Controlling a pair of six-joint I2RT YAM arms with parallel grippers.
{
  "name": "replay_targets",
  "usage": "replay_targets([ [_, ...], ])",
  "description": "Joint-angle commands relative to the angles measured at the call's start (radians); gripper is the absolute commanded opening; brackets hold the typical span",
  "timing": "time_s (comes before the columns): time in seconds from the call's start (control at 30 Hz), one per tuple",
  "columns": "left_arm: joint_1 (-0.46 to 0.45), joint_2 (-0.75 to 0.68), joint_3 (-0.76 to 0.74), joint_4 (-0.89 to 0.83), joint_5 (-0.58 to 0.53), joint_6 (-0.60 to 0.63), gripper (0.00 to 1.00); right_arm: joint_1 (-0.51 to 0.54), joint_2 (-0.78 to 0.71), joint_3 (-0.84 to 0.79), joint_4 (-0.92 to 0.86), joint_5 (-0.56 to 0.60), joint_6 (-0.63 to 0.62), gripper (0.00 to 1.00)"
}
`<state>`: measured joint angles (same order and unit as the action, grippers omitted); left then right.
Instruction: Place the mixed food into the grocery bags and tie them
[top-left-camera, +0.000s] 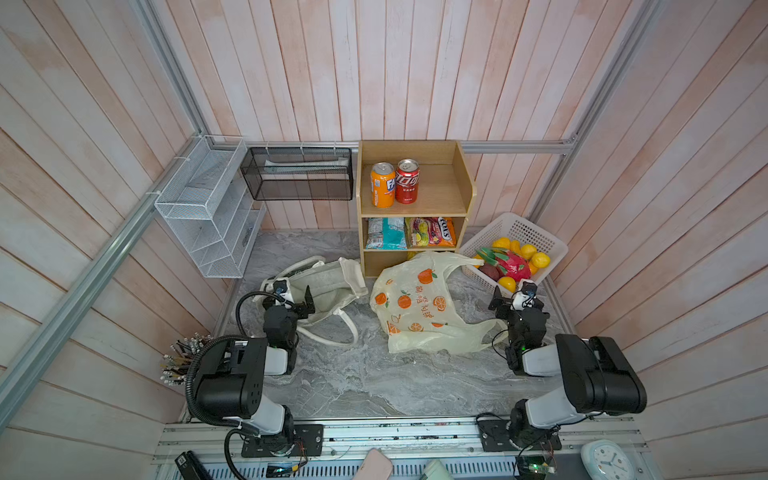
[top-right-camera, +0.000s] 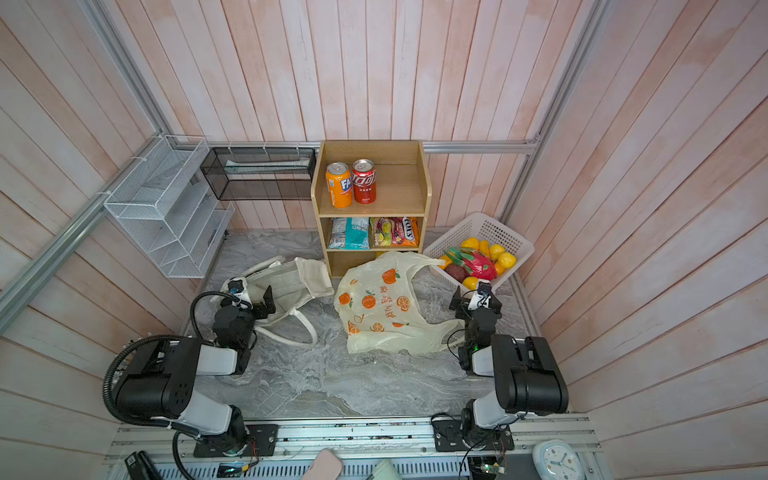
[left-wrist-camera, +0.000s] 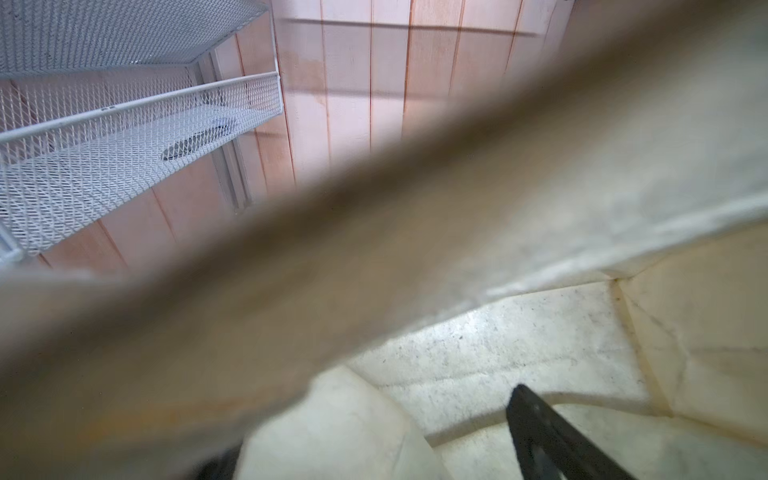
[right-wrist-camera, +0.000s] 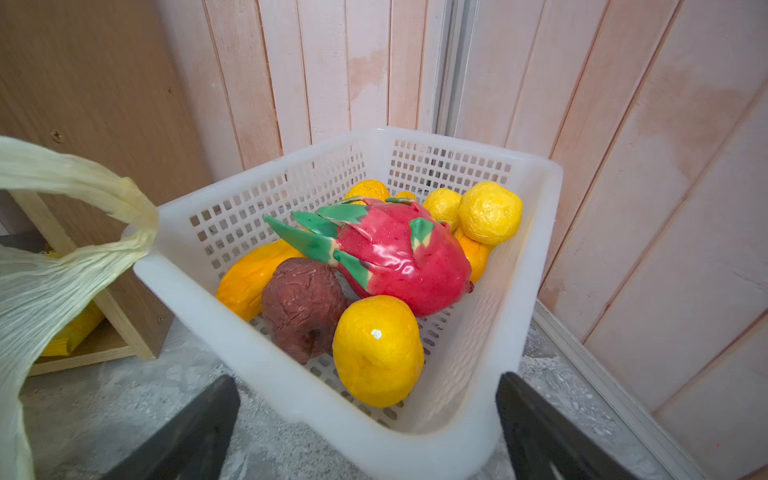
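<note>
Both jaws spread, empty: left gripper (top-left-camera: 300, 300) at the canvas tote (top-left-camera: 328, 286), right gripper (top-left-camera: 515, 297) facing the fruit basket (top-left-camera: 524, 229). The red can (top-left-camera: 407, 181) stands upright on the wooden shelf (top-left-camera: 440, 195) beyond, teal snack packet (top-left-camera: 386, 233) beneath; left arm looks nearer.

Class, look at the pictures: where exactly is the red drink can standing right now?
In both top views the red drink can stands upright on the wooden shelf unit's top shelf, just right of the orange soda can.
</note>
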<state>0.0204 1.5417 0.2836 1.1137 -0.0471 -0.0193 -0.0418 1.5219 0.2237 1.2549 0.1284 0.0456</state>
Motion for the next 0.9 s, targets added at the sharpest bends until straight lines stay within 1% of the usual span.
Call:
replay_targets([
  [0.0, -0.003, 0.001, 0.006, -0.006, 0.02, -0.007, 1.0, 0.007, -0.006, 0.012, -0.04, -0.022, 0.006, 0.98],
  [0.87, -0.005, 0.005, 0.017, -0.022, 0.016, -0.007, 1.0, 0.007, -0.005, 0.015, -0.043, -0.021, 0.006, 0.98],
])
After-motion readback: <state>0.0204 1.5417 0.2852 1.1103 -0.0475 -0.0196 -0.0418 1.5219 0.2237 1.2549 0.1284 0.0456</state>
